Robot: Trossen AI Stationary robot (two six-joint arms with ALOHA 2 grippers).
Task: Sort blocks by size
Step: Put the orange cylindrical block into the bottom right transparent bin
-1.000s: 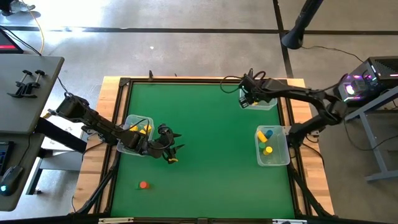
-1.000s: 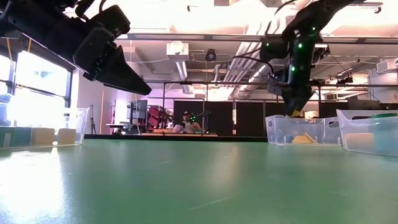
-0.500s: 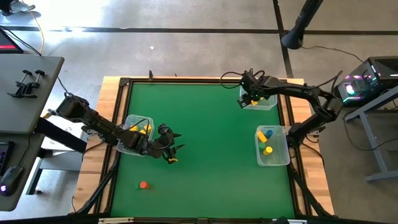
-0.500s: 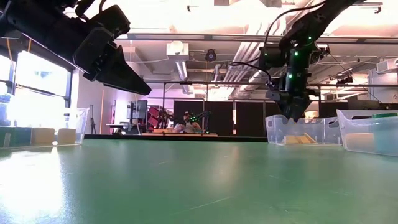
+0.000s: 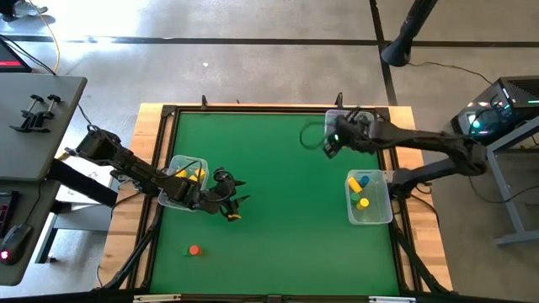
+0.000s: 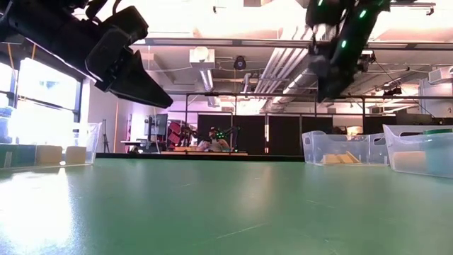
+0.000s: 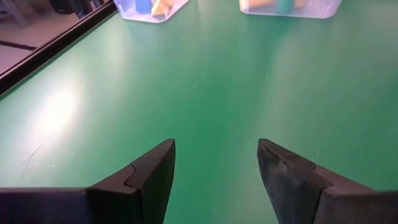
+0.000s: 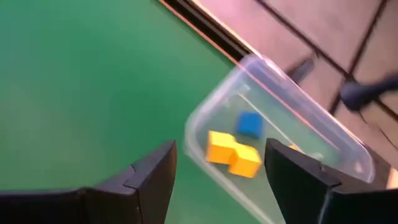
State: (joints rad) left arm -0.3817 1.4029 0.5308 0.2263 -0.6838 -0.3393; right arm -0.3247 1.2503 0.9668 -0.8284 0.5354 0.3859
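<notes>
Two spread claws, left claw (image 5: 237, 202) over green table (image 5: 278, 185).

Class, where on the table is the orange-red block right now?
In the high view, the orange-red block lies alone on the green mat near the table's front-left, below the left bin and the left gripper.

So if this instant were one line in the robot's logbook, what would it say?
right gripper: open, empty, beside far bin | left gripper: open, empty, over mat | orange-red block: loose on mat
</notes>
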